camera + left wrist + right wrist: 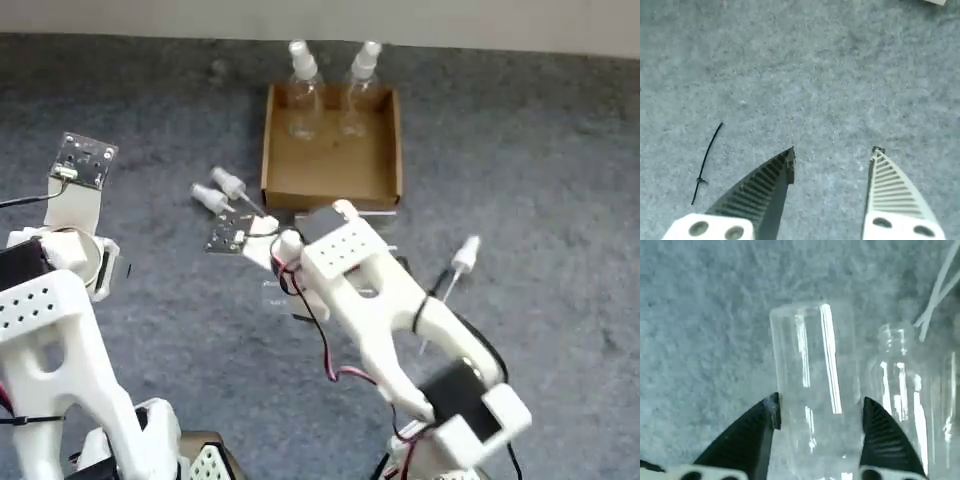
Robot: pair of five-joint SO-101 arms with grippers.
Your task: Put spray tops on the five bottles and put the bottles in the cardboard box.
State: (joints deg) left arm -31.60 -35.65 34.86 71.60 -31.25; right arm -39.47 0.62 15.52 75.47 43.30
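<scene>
Grey carpeted worktop (520,150). Box (330,168), 12 o'clock: two capped bottles (305,105) upright inside. Right tool (821,402), centre: spread astride a lying uncapped bottle (810,355), second bottle (900,390) just beside. Left tool (834,155), 9 o'clock: spread, holding nothing. Loose tops (218,190), 10 o'clock. Risk: the slick round wall may roll or squirt free on closing and knock its neighbour.
</scene>
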